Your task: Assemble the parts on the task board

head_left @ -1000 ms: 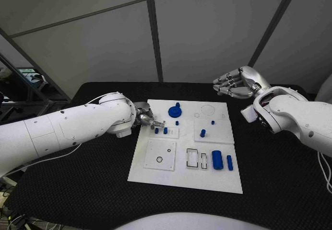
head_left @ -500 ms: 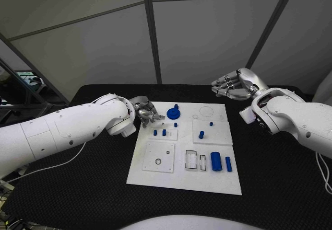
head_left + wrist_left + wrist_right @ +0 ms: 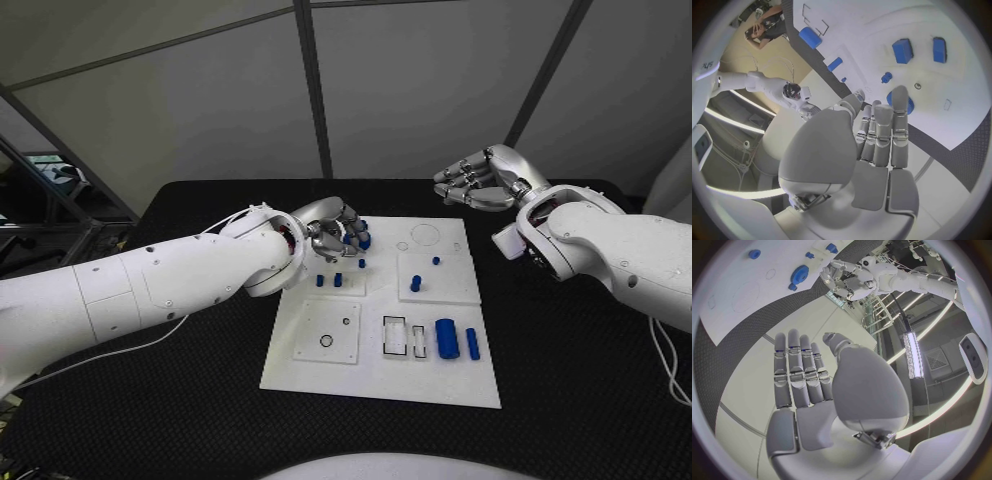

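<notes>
Currently I see the task board [image 3: 378, 385] lying flat in the middle of the black desk [image 3: 577, 350], long side running away from me. My left hand [image 3: 335, 232] hovers over the board's far left corner, above the round blue gear-like part [image 3: 900, 101]. In the left wrist view its fingers [image 3: 882, 135] lie straight and close side by side, with nothing between them — an empty hand, not touching the part as far as I can tell.

My right hand [image 3: 483, 181] is raised beyond the board's far right corner, well apart from every part. In the right wrist view its fingers [image 3: 795, 372] lie extended, side by side, holding nothing.

On the board: two small blue pegs [image 3: 330, 281] stand in the left inset plate just beside the left hand; another small peg [image 3: 361, 263] stands just beyond them. A taller blue peg [image 3: 415, 283] stands in the right inset plate. Near the board's right edge, a large blue cylinder [image 3: 447, 337] and a thinner blue bar [image 3: 473, 343] lie side by side, just beside two rectangular cut-outs [image 3: 405, 337].
</notes>
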Tool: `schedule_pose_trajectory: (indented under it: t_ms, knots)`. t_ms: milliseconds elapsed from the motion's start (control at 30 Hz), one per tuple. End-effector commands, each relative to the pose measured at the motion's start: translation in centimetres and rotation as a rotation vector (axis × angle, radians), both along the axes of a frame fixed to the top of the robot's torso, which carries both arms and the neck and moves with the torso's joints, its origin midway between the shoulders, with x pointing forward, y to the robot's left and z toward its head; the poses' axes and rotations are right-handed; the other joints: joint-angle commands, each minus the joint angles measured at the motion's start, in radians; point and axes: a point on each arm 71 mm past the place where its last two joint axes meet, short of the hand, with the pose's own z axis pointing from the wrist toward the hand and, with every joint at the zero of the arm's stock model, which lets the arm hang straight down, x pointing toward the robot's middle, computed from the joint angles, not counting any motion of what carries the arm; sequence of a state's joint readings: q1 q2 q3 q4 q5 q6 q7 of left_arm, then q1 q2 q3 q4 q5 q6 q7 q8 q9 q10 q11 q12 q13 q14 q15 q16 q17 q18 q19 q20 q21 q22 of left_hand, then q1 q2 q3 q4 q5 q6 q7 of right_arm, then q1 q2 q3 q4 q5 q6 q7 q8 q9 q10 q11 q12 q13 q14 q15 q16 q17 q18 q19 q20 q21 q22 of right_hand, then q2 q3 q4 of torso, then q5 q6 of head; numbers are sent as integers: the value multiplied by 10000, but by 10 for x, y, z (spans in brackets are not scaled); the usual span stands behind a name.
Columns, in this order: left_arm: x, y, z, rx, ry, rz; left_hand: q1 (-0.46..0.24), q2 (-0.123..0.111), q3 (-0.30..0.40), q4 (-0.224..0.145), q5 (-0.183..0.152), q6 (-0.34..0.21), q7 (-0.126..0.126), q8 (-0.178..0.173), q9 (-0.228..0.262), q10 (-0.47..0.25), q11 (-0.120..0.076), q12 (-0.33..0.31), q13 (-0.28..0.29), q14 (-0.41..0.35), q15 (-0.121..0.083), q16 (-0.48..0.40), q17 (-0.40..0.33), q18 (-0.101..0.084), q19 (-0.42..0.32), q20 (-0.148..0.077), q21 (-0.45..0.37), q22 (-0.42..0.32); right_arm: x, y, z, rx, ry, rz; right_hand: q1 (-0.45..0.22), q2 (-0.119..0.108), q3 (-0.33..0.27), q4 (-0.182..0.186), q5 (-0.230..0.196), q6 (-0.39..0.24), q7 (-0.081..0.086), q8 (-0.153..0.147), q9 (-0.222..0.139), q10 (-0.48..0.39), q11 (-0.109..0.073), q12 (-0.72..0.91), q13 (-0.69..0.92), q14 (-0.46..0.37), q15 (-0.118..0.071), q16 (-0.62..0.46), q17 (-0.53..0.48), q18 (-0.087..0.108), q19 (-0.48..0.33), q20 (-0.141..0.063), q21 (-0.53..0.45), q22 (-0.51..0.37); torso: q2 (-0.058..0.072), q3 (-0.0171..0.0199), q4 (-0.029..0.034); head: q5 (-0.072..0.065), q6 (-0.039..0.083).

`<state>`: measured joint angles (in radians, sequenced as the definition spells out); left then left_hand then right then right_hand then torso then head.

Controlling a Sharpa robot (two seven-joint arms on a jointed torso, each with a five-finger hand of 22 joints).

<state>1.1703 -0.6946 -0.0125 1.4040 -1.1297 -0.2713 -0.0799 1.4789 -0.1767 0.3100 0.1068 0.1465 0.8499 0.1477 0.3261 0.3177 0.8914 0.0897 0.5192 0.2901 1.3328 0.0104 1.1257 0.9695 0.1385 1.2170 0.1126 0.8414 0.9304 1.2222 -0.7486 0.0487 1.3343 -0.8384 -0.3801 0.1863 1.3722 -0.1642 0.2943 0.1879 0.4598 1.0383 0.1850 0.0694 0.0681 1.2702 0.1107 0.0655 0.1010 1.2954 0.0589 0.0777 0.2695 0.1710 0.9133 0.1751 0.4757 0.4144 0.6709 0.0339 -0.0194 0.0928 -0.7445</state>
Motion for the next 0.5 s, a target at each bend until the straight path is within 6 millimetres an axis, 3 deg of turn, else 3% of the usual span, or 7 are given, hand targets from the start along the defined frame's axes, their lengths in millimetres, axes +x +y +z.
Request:
schedule_pose_trajectory:
  t_ms: [33, 100, 167, 500]
  knots:
    - [-2, -10, 1, 1157, -1447, -1050, -127, -200, 70, -15, -85, 120, -19, -188, -300, 103, 3, -249, -313, 658, -8, 1035, 931, -97, 906, -31, 1532, 1281, 0, 2, 1, -3, -44, 120, 5, 97, 81, -3, 64, -64, -8, -23, -2, -75, 10, -18, -13, 22, 61, -58, -16, 101, 29, 34, -34, -13, 12, -9, 11, -17, 0]
    - [-2, -13, -2, 1463, -1445, -1173, -187, -243, 81, -40, -104, 198, -34, -289, -459, 220, -26, -334, -457, 953, -25, 1497, 1374, -204, 1267, -65, 2148, 1806, 0, 2, 1, -1, -44, 127, 5, 97, 81, -3, 64, -64, -8, -23, -2, -75, 10, -18, -13, 22, 61, -58, -16, 101, 29, 34, -34, -13, 0, -8, 16, -23, -1]
    - [-1, -16, -6, 1769, -1416, -1267, -224, -266, 95, -73, -112, 278, -45, -379, -602, 273, -41, -454, -604, 1020, -35, 1581, 1355, -240, 1417, -89, 2379, 2008, 0, 3, 1, 2, -43, 137, 5, 97, 81, -3, 64, -64, -8, -23, -2, -75, 10, -18, -13, 22, 61, -58, -16, 101, 29, 34, -34, -13, -4, -5, 13, -26, -5]
    - [6, -21, -14, 2532, -1350, -1266, -271, -256, 129, -157, -111, 520, -61, -498, -850, 331, -25, -726, -901, 1169, -54, 1712, 1322, -325, 1686, -108, 2796, 2389, 0, 4, 1, 8, -43, 158, 5, 97, 81, -3, 64, -64, -8, -23, -2, -75, 10, -18, -13, 22, 61, -58, -16, 101, 29, 34, -34, -13, -5, -9, 4, 1, -3]
